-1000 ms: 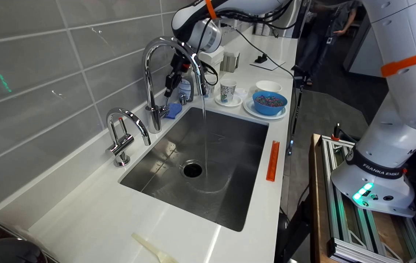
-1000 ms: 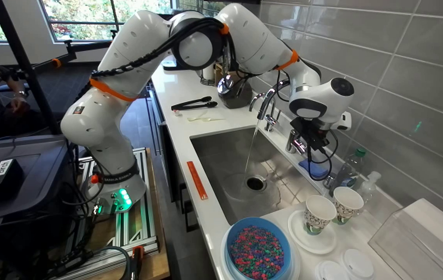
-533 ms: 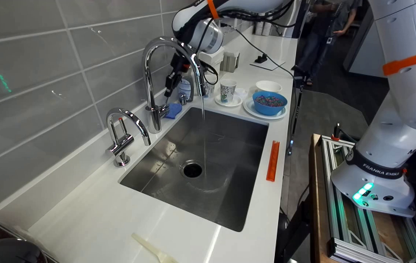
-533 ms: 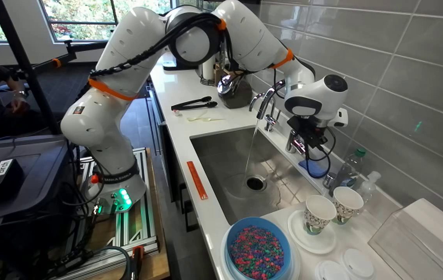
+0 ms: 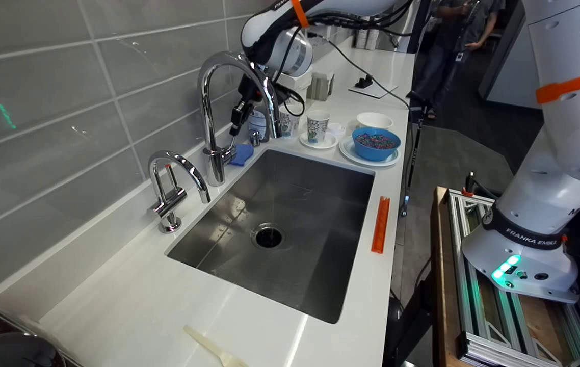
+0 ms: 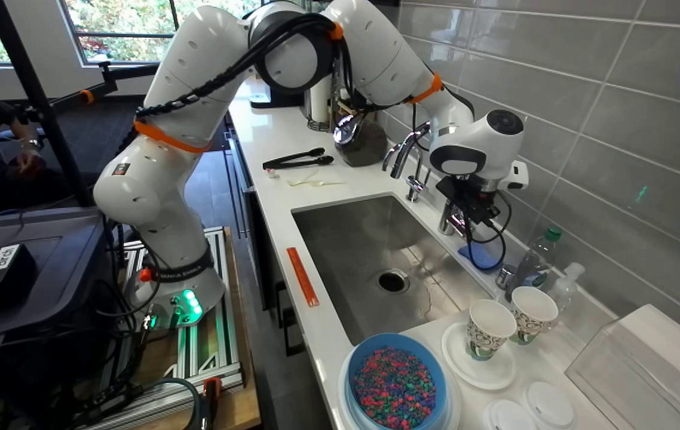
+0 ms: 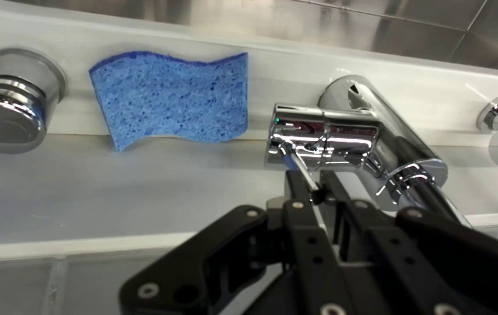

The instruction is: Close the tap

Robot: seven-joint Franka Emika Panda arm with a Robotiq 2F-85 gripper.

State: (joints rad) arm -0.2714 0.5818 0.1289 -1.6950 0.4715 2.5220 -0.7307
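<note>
Your jaws stood nearly together, the slim lever (image 7: 302,169) of the chrome tap (image 7: 395,127) between them; I couldn't tell whether they pinched it. The tap stood on the bench (image 5: 132,306) between sink (image 5: 320,168) and tiled wall (image 5: 40,102), and in an exterior view your arm (image 6: 376,65) hid part of it. Farther off, a person (image 5: 453,56) was cropped at the top.

In an exterior view, the tap (image 5: 210,130) is standing left of the sink (image 5: 320,193), a second tap (image 5: 168,202) before it, a sponge (image 5: 242,154) behind. Right of the sink, a strip (image 5: 380,225) is lying; behind the sink, a bowl (image 5: 375,151) is sitting on a plate (image 5: 348,153).
</note>
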